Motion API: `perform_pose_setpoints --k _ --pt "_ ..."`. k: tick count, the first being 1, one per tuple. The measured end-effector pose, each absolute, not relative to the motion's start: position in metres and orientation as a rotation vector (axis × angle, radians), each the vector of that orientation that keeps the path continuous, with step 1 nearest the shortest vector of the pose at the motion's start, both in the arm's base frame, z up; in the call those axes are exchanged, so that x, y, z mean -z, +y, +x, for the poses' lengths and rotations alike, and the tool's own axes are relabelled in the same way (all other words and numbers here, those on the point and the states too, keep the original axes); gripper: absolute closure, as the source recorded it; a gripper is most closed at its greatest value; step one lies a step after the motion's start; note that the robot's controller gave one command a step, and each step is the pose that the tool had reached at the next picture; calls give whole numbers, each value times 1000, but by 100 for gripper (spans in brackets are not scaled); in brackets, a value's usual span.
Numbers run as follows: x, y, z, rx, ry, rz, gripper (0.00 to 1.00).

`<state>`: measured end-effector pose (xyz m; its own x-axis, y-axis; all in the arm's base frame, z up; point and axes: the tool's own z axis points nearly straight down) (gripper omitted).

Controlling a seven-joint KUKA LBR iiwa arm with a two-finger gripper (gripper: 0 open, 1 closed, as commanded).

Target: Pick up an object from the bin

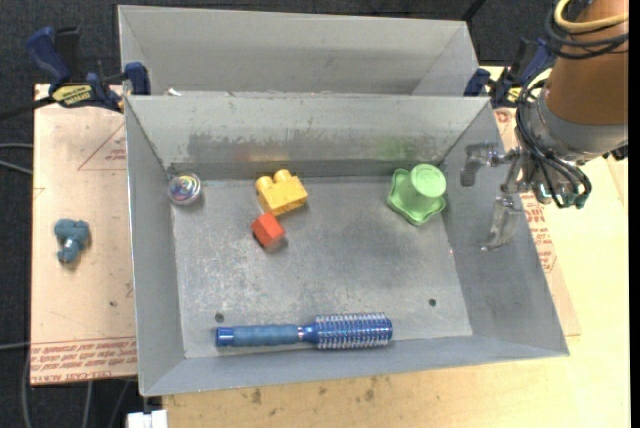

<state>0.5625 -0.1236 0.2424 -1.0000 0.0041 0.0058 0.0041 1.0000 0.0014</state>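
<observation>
My gripper (484,198) hangs over the bin's sloping right wall, open, with nothing between its fingers. Nearest to it, just to its left at the back right of the floor, lies a light green cup-shaped toy (418,193). A yellow building brick (281,191) sits further left near the back wall. In front of the brick is a small red block (268,231).
A blue hairbrush (305,332) lies along the front of the bin floor, handle to the left. A small shiny ball (185,188) rests in the back left corner. The arm with its orange cover stands over the bin's right rim.
</observation>
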Motion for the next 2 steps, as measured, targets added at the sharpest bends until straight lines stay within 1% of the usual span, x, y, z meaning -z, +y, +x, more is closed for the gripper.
perform_pose_setpoints --k 1,2 --pt "-98 -138 628 -5 -3157 -269 0" --pt "-103 -121 646 2 -3090 -610 0"
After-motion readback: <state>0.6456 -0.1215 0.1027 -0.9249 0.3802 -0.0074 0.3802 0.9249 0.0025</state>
